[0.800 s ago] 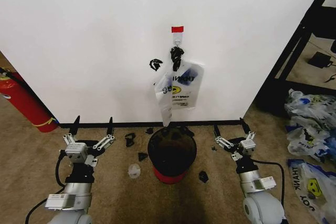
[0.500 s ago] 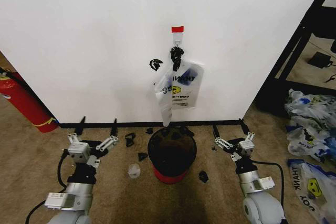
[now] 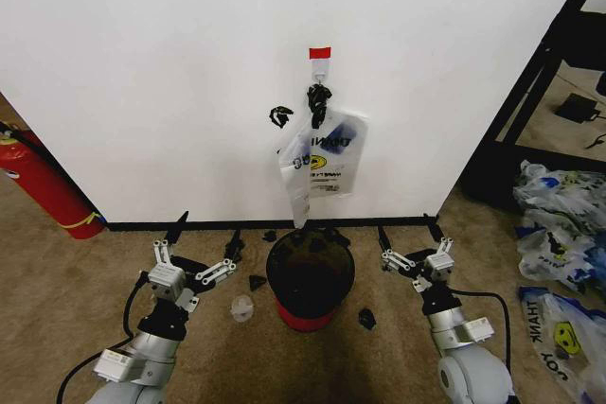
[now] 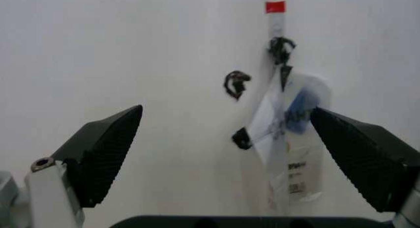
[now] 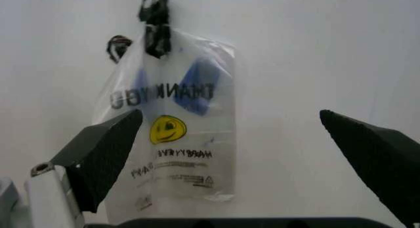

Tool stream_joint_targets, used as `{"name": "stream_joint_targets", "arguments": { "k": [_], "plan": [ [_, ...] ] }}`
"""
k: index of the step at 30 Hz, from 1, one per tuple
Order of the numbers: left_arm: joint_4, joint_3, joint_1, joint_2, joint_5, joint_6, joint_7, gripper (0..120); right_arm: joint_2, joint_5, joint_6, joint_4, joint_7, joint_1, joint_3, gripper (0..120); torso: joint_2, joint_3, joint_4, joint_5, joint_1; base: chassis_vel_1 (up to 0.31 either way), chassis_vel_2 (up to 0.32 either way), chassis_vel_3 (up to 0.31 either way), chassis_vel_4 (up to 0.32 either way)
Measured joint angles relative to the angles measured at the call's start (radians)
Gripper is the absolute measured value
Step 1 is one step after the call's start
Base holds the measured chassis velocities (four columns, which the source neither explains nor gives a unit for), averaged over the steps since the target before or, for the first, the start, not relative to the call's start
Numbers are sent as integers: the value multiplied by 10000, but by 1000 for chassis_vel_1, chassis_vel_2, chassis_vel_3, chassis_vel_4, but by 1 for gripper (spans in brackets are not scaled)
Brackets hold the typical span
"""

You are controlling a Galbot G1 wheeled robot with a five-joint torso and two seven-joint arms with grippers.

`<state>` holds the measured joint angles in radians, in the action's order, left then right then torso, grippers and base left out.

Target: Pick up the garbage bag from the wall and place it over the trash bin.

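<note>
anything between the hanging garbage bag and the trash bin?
No. In the head view the garbage bag hangs on the wall; its lower tip ends just above the trash bin rim.

Brown carpet (image 3: 57, 281). Red extinguisher (image 3: 43, 186) far left by baseboard (image 3: 142, 225). Black shelf frame (image 3: 530, 92) right. Loose bags (image 3: 559, 234) heaped on floor far right.

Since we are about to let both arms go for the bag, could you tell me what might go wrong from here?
The garbage bag hangs by crumpled black plastic from a hook on the wall, so pulling it may tear the thin plastic. Its tail dangles just above the trash bin, which a reaching left tool or right tool, both open, might tip.
</note>
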<state>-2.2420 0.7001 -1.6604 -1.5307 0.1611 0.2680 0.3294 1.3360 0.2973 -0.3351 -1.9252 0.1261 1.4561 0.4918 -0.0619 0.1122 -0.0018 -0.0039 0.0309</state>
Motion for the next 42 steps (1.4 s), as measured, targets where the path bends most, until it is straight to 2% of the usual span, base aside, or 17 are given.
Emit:
{"name": "stream_joint_targets", "arguments": {
  "k": [2,5,6,9,12,19,25,32,42],
  "plan": [
    [-23,-23,-19,11,-97,-28,-209,100,-319,1316,323,254,-554,-554,-643,100,0,0,-2,1,0,0,0,0,0],
    [-77,-96,-186,-9,-300,42,-263,100,-621,4718,772,957,-315,-2008,-1686,100,1,1,7,1,1,0,0,0,0],
    [-77,-96,-186,-9,-300,42,-263,100,-621,4718,772,957,-315,-2008,-1686,100,1,1,7,1,1,0,0,0,0],
    [-59,-104,-343,-31,-596,231,-247,100,-420,7915,944,1873,843,-3430,-2395,100,4,2,8,0,2,0,0,0,0],
    [-27,-68,-430,-56,-789,306,-240,100,67,9947,1185,2762,2083,-4386,-2725,100,5,2,4,-1,2,0,0,0,0],
    [99,62,-528,-158,-1013,483,-255,100,961,11513,1402,4368,3422,-6168,-2765,100,5,1,3,-2,3,0,0,0,0],
    [145,67,-553,-291,-1151,604,-283,100,1285,12166,1742,5265,4009,-7120,-2776,100,3,1,3,-2,2,0,0,0,0],
    [279,83,-423,-387,-1215,609,-291,100,1667,12091,2221,6579,4957,-8012,-2808,100,3,1,3,0,1,0,0,0,0],
    [401,78,-279,-450,-1256,564,-266,100,2209,11627,2271,7554,4966,-8513,-2622,100,-1,1,4,0,1,0,0,0,0]
  ]
}}
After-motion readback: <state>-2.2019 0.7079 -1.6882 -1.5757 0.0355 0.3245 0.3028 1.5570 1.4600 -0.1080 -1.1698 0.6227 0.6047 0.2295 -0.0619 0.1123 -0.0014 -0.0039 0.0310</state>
